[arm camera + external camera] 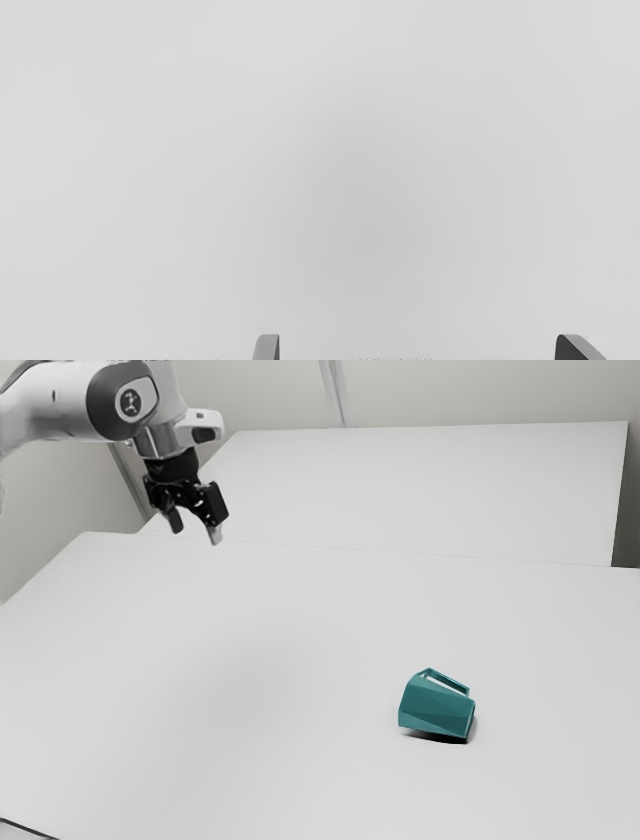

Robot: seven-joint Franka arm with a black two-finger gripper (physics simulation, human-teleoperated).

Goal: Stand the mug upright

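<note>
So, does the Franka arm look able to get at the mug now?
Probably yes: my jaws stand open, and I see nothing between the arm and the mug, which lies on its side, handle up, though some way off.

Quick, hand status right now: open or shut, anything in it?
Hand: open, fingers well apart, holding nothing; the mug lies on its side, away from it.

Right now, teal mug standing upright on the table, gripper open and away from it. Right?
Not upright: the exterior view shows the mug lying on its side. The rest holds: it is on the table, with my gripper open and away from it.
</note>
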